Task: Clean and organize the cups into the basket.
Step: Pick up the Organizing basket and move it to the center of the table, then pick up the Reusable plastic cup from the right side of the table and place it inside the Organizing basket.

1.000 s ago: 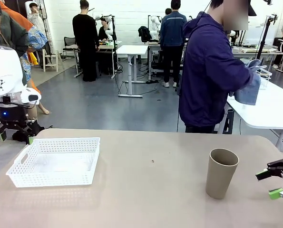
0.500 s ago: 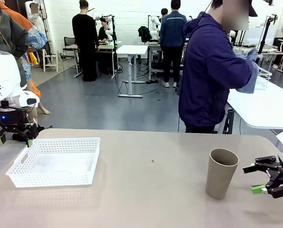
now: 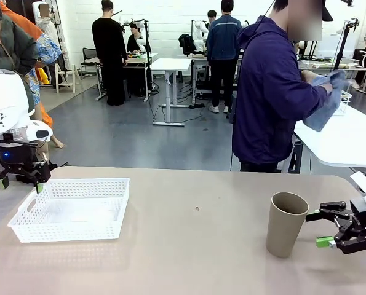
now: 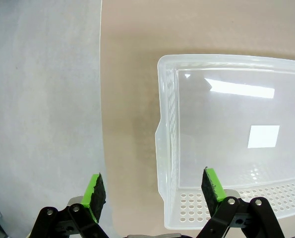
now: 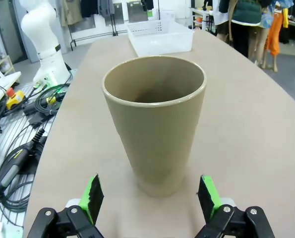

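Cup: One tan-brown cup is seen standing upright on the table, toward the right side. Its mouth is turned up.
Cup, seen from the right wrist: The cup is seen close up, straight ahead of the two green pads.
Basket: The white basket is set flat on the left part of the table, well apart from the cup.
Right gripper: The right gripper is held low, just beside the cup on its right side. Its fingers are spread wide apart and pointed at the cup. The cup is not touched, and nothing is held.
Left gripper: The left gripper is held up over the far left corner of the basket. Its fingers are spread wide apart, and nothing is held.
Left gripper, seen from its wrist: The end wall of the basket is seen below, between the two green pads.
Person: A person in a dark blue jacket is seen at the far side of the table. A blue cloth is held in the hands.
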Controlling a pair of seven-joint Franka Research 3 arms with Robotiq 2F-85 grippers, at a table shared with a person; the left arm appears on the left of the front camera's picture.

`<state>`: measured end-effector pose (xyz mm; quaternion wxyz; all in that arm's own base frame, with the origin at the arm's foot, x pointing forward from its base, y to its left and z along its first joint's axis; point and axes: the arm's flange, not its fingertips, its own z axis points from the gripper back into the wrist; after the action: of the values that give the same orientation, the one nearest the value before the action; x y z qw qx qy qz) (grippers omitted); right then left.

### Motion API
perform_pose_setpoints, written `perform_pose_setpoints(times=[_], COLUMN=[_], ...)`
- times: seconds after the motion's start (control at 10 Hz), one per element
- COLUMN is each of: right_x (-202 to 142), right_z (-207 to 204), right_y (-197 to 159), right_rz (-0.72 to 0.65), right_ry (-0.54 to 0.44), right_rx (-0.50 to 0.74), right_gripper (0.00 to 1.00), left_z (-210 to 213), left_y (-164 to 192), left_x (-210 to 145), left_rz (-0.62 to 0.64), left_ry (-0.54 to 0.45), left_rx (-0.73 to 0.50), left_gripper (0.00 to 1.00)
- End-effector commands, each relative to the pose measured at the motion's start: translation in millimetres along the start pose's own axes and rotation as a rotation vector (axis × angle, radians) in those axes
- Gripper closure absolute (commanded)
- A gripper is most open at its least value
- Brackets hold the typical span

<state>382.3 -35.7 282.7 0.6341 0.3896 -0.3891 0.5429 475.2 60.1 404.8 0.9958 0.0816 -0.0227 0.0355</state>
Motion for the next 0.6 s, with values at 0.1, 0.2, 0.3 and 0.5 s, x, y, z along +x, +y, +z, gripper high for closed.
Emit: perform_pose_setpoints(times=[0.1, 0.2, 0.3, 0.5], right_x=[1.3, 1.3, 0.6, -9.9], right_z=[-2.2, -2.2, -1.0, -15.2], right_y=[5.3, 5.3, 0.9, -7.6], right_rz=[0.009, 0.009, 0.003, 0.031], right_ry=[0.01, 0.01, 0.003, -0.004], right_rx=[0.022, 0.022, 0.007, -0.059], right_gripper=[0.0, 0.0, 0.0, 0.0], left_z=[1.2, 1.2, 0.1, -11.9], left_y=[0.8, 0.8, 0.1, 8.1], left_x=[0.3, 0.3, 0.0, 2.5], left_rz=[0.002, 0.002, 0.0, -0.029], left_ry=[-0.003, -0.003, 0.0, -0.052], left_rx=[0.0, 0.0, 0.0, -0.016], left_gripper=[0.0, 0.0, 0.0, 0.0])
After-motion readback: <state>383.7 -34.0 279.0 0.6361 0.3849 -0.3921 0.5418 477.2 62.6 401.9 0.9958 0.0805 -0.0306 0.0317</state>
